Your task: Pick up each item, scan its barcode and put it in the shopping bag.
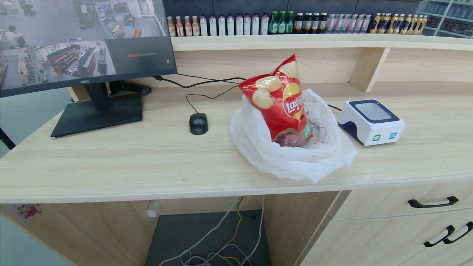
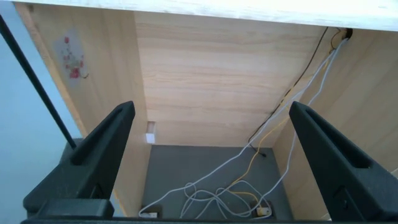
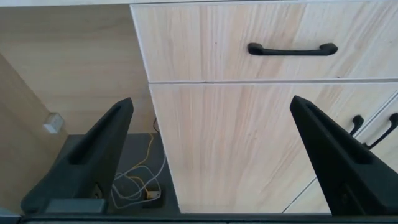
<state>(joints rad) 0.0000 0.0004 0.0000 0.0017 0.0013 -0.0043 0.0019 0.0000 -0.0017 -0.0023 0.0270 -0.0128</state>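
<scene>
One pale wooden counter (image 1: 147, 159) with a monitor (image 1: 85, 40), a mouse (image 1: 198, 123) and a white scanner (image 1: 370, 121); rows of bottles (image 1: 295, 23) on the shelf behind. Between mouse and scanner, a white shopping bag (image 1: 288, 159), slumped open, a red bag of chips (image 1: 282, 103) upright inside. Below counter level, left gripper (image 2: 211, 112) and right gripper (image 3: 211, 106), both spread wide, grasping nothing.

Landmark: shopping bag (image 1: 295, 162), mid counter (image 1: 147, 162).
In bag: chips pack (image 1: 282, 107) upright, fills left of mouth; room right of it.
R of bag: scanner (image 1: 370, 122) just beside, narrow gap.
L of bag: mouse (image 1: 198, 123) near, monitor base (image 1: 99, 114) farther; wide bare top in front of both.
Behind bag: cables (image 1: 207, 82); shelf (image 1: 317, 41) overhead w/ divider (image 1: 364, 70).
</scene>
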